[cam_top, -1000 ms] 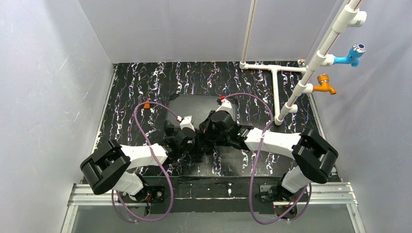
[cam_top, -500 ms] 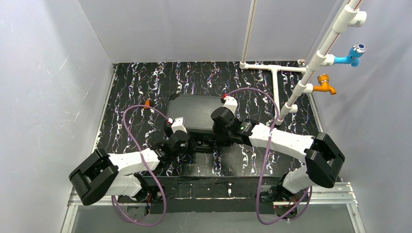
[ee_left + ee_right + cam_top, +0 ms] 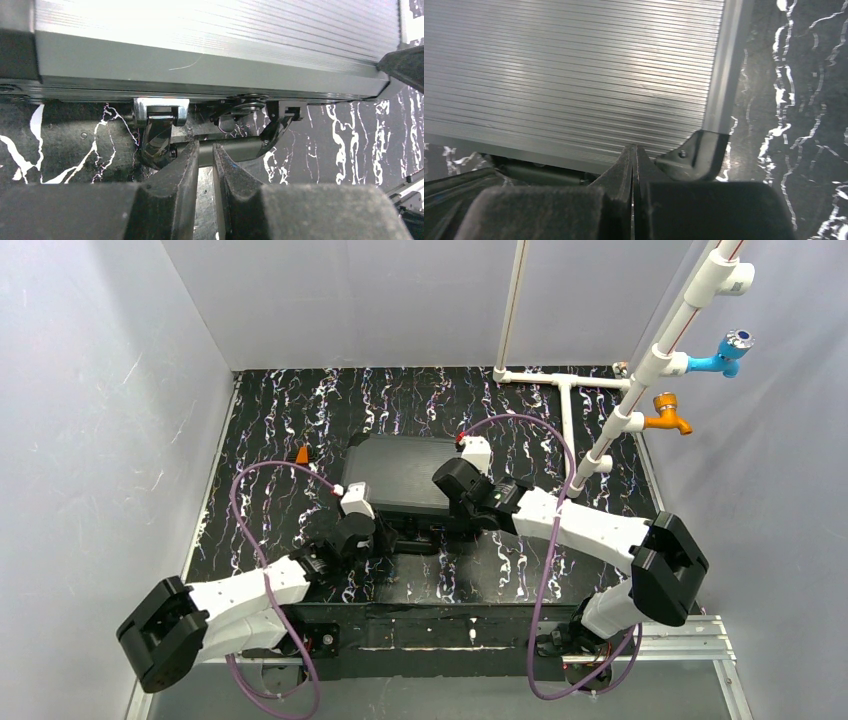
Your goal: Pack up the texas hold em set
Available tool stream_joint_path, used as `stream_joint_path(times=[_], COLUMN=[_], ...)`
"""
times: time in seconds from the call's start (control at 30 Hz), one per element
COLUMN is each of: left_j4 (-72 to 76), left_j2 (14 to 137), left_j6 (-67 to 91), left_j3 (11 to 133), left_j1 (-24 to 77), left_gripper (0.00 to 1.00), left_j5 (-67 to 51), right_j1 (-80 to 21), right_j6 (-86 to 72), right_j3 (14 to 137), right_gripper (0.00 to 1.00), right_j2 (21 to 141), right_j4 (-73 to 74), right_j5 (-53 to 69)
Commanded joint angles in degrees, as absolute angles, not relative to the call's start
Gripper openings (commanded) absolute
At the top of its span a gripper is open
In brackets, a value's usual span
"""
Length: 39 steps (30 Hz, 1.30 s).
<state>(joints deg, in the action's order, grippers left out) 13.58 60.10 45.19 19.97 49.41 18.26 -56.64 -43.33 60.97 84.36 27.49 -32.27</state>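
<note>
Lid now down, the black case (image 3: 400, 470) lies shut in the middle of the table (image 3: 280, 420) as the left tool (image 3: 205, 150), narrowed to an empty slit, backs off beside its front handle (image 3: 240, 149) and the right tool (image 3: 633, 151), pinched shut on nothing, hovers at its near corner; latching likely remains.

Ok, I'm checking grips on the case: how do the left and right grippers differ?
The left gripper shows a sliver of gap between its fingers; the right gripper is pressed shut. The left gripper faces the handle; the right gripper sits by the black corner cap. Both sit low beside the closed case.
</note>
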Motion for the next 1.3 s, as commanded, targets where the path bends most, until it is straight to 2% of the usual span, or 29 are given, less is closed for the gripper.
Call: stream_joint_path(times=[0.0, 0.1, 0.23, 0.43, 0.53, 0.63, 0.7, 0.77, 0.83, 0.87, 1.07, 1.27], left_j4=[8.64, 3.19, -5.96, -17.18, -22.12, -26.49, -28.94, -30.75, -33.52, -35.4, -44.37, -42.53], left_j2=[54.88, 50.38, 44.58, 36.77, 35.02, 34.25, 33.76, 33.41, 33.73, 34.11, 33.26, 27.37], left_j6=[43.79, 43.78, 40.88, 35.2, 31.87, 28.95, 27.32, 25.51, 23.52, 22.95, 17.0, 9.93], left_j3=[20.13, 21.63, 24.52, 30.6, 34.74, 39.11, 42.16, 44.98, 48.52, 51.51, 61.71, 58.13], left_j1=[49.4, 49.44, 49.44, 49.4, 49.4, 49.39, 49.39, 49.4, 49.39, 49.45, 49.4, 49.42], left_gripper=[0.17, 0.2, 0.22, 0.3, 0.36, 0.46, 0.6, 0.84, 0.96, 0.98, 0.98, 0.98], left_j5=[20.6, 22.37, 25.19, 29.07, 30.31, 32.24, 33.92, 35.53, 37.51, 38.68, 46.08, 52.16], right_j1=[-57.3, -57.3, -57.3, -57.3, -57.3, -57.3, -57.3, -57.3, -57.3, -57.33, -57.3, -57.3], right_j6=[-38.27, -35.11, -31.35, -27.28, -24.83, -21.62, -19.96, -18.6, -17.88, -17.58, -15.94, -15.8], right_j3=[61.54, 63.34, 65.15, 69.19, 70.82, 72.27, 73.07, 73.5, 73.65, 73.54, 70.73, 66.68], right_gripper=[0.01, 0.07, 0.38, 0.62, 0.83, 0.97, 0.98, 0.98, 0.98, 0.98, 0.98, 0.98], right_j2=[85.4, 82.52, 78.42, 76.1, 75.12, 73.65, 72.83, 71.99, 71.21, 70.91, 66.83, 62.4], right_j4=[42.84, 40.38, 35.4, 32.0, 29.4, 25.54, 22.89, 20.33, 17.72, 16.84, 12.45, 8.78], right_j5=[-29.09, -29.03, -28.73, -29.76, -29.19, -27.5, -26.51, -25.8, -25.98, -26.46, -28.17, -29.87])
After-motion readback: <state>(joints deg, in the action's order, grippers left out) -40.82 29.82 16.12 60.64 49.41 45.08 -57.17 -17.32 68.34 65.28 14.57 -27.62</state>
